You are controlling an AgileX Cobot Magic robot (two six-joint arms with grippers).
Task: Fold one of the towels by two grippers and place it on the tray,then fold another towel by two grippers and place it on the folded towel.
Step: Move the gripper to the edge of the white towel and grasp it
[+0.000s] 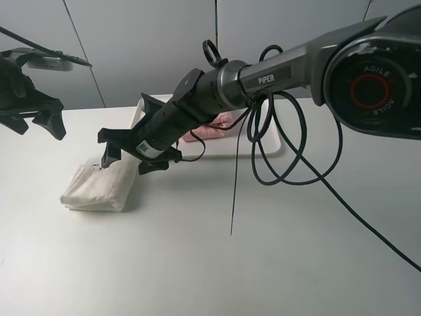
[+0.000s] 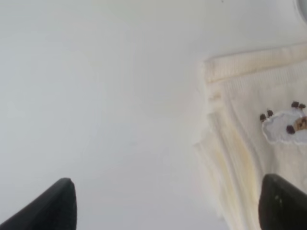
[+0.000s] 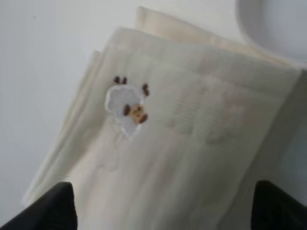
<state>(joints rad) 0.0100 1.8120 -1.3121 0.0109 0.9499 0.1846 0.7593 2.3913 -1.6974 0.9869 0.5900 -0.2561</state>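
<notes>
A folded cream towel point(image 1: 99, 185) with a small sheep patch point(image 3: 127, 108) lies on the white table at the left. My right gripper point(image 1: 131, 160) reaches across the middle and hovers just above the towel, open and empty; the right wrist view point(image 3: 163, 211) shows its jaws wide apart over the cloth point(image 3: 192, 143). My left gripper point(image 1: 34, 122) is open and empty, raised at the far left, up and left of the towel; its view shows the towel's edge point(image 2: 254, 143) to one side. A pink towel point(image 1: 220, 125) lies on the white tray point(image 1: 266, 150), partly hidden behind the right arm.
The right arm point(image 1: 276, 76) spans the view from the upper right. Its black cables point(image 1: 289, 164) hang in loops over the tray's front edge and the table. Bare white table point(image 1: 217, 263) runs along the front. A grey wall stands behind.
</notes>
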